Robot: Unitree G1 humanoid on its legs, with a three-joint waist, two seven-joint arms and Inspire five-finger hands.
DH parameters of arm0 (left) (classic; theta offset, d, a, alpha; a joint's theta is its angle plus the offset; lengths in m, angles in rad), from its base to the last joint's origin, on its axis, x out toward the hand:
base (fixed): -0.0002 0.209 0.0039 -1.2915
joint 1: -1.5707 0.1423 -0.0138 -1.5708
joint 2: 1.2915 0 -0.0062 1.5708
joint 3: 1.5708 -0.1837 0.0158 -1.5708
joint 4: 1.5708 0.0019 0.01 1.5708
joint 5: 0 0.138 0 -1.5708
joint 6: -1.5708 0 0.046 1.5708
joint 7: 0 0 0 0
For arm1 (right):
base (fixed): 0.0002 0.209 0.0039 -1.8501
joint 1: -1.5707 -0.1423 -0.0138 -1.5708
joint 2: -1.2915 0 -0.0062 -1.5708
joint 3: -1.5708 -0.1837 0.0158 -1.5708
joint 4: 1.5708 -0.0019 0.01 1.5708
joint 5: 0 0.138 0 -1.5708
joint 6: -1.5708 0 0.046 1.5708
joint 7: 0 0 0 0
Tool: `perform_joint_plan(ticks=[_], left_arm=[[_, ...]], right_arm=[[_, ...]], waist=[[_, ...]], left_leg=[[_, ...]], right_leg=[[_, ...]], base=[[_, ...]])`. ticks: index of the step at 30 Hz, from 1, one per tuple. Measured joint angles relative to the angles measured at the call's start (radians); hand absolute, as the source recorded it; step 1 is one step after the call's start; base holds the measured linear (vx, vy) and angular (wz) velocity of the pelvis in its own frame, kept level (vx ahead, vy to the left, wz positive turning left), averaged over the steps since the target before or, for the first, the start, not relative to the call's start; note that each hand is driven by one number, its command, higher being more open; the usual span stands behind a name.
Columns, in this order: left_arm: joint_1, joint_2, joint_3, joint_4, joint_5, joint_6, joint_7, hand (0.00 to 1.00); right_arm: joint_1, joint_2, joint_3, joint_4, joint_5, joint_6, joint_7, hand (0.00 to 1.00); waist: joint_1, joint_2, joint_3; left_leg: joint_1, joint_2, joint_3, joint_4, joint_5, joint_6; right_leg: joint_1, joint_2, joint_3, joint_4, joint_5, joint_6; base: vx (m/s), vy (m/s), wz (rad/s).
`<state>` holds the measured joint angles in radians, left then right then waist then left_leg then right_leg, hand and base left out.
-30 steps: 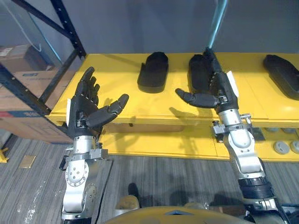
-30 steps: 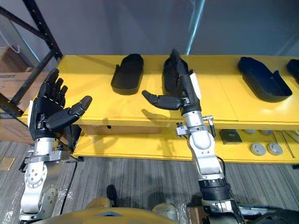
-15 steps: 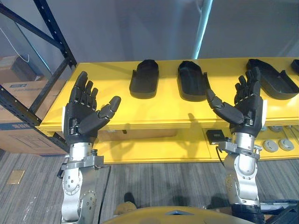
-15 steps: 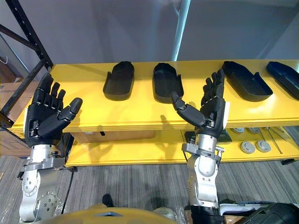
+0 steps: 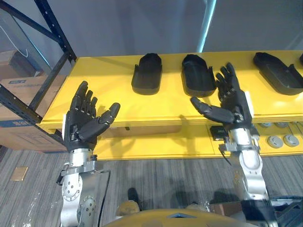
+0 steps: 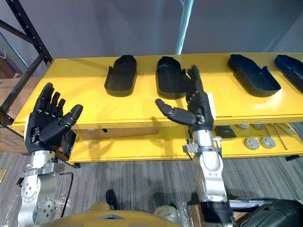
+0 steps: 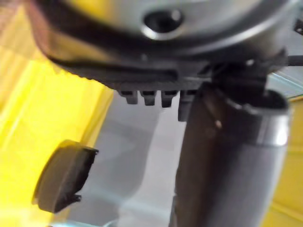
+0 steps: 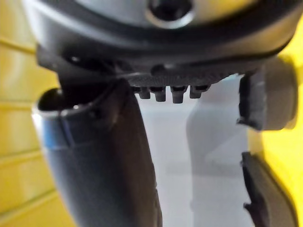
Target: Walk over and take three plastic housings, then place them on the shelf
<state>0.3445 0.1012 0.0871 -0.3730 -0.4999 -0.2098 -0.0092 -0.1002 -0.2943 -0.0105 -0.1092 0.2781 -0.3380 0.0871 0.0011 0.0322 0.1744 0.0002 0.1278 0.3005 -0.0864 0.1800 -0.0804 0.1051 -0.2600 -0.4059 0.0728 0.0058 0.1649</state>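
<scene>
Several black plastic housings lie on the top of a yellow shelf [image 5: 161, 106]: one [image 5: 147, 73] left of centre, a second [image 5: 198, 75] beside it, a third [image 5: 277, 71] far right, and another [image 6: 289, 64] at the edge. My right hand [image 5: 229, 101] is open, palm turned left, fingers straight. It leans over the shelf's front by the second housing's near right corner and holds nothing. My left hand [image 5: 85, 118] is open and held up in front of the shelf's left end, well short of the first housing [image 7: 61, 177].
A lower yellow shelf carries a small black box [image 5: 218, 132] and grey round parts [image 5: 279, 141]. A black rack upright [image 5: 52, 33] and cardboard boxes [image 5: 14, 118] stand at the left. A light-blue pole [image 5: 207, 23] rises behind the shelf. Grey floor lies in front.
My right hand has tipped forward and leftward from upright toward the second housing. My left hand sits slightly lower. The view itself has shifted a little.
</scene>
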Motion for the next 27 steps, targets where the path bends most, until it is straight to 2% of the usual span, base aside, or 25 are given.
perform_joint_plan(ticks=[1, 3, 6, 10, 13, 19, 22, 27], left_arm=[[-0.008, 0.0, -0.015, 0.007, 0.0, 0.0, 0.009, 1.0], [-0.025, 0.0, -0.027, 0.018, 0.0, 0.0, 0.013, 1.0], [-0.056, 0.004, -0.033, 0.029, -0.001, 0.0, 0.023, 1.0], [-0.076, 0.016, -0.041, 0.05, -0.001, -0.006, 0.032, 1.0], [-0.081, 0.016, -0.082, 0.06, -0.002, -0.008, 0.042, 1.0], [-0.107, 0.016, -0.158, 0.06, -0.008, -0.022, 0.065, 1.0], [-0.13, 0.016, -0.173, 0.063, -0.01, -0.027, 0.075, 1.0], [-0.153, 0.016, -0.21, 0.082, -0.044, -0.028, 0.096, 1.0]], right_arm=[[-0.114, -0.028, 0.01, 0.002, -0.012, 0.0, -0.004, 1.0], [-0.203, -0.058, 0.006, 0.014, -0.033, -0.001, -0.015, 1.0], [-0.392, -0.113, -0.005, 0.084, -0.051, -0.002, -0.042, 1.0], [-0.512, -0.144, -0.008, 0.158, -0.07, -0.002, -0.092, 1.0], [-0.597, -0.148, -0.009, 0.234, -0.069, 0.002, -0.148, 1.0], [-0.814, -0.182, 0.025, 0.415, -0.095, 0.069, -0.256, 1.0], [-0.883, -0.185, 0.046, 0.505, -0.113, 0.098, -0.306, 1.0], [-0.983, -0.221, 0.127, 0.656, -0.111, 0.121, -0.298, 1.0]], waist=[[0.011, 0.005, 0.016], [0.024, 0.01, 0.039], [0.045, 0.01, 0.106], [0.067, 0.023, 0.18], [0.075, 0.054, 0.224], [0.088, 0.089, 0.262], [0.1, 0.094, 0.267], [0.112, 0.126, 0.292]], left_leg=[[-0.029, 0.005, -0.009, 0.002, 0.013, 0.002], [-0.048, 0.008, -0.018, 0.003, 0.024, 0.005], [-0.108, 0.011, -0.051, 0.057, 0.025, 0.009], [-0.158, 0.013, -0.067, 0.11, 0.015, 0.015], [-0.171, 0.011, -0.073, 0.123, 0.014, 0.021], [-0.186, 0.008, -0.085, 0.141, 0.019, 0.016], [-0.19, 0.005, -0.091, 0.154, 0.018, 0.017], [-0.19, -0.003, -0.114, 0.169, 0.016, 0.014]], right_leg=[[-0.032, 0.001, -0.009, 0.023, -0.003, -0.005], [-0.053, 0.001, -0.013, 0.045, -0.003, -0.005], [-0.096, -0.013, -0.032, 0.111, -0.025, -0.011], [-0.138, -0.03, -0.034, 0.175, -0.045, -0.015], [-0.158, -0.04, -0.031, 0.207, -0.058, -0.022], [-0.185, -0.055, -0.031, 0.258, -0.082, -0.028], [-0.193, -0.068, -0.033, 0.293, -0.097, -0.023], [-0.191, -0.087, -0.049, 0.349, -0.133, -0.025]], base=[[-0.09, 0.006, 0.27], [-0.08, 0.006, 0.23], [-0.11, 0.015, 0.26], [-0.09, 0.007, 0.1], [-0.09, -0.002, 0.02], [-0.06, -0.031, 0.04], [-0.01, -0.048, 0.06], [-0.02, -0.047, 0.12]])
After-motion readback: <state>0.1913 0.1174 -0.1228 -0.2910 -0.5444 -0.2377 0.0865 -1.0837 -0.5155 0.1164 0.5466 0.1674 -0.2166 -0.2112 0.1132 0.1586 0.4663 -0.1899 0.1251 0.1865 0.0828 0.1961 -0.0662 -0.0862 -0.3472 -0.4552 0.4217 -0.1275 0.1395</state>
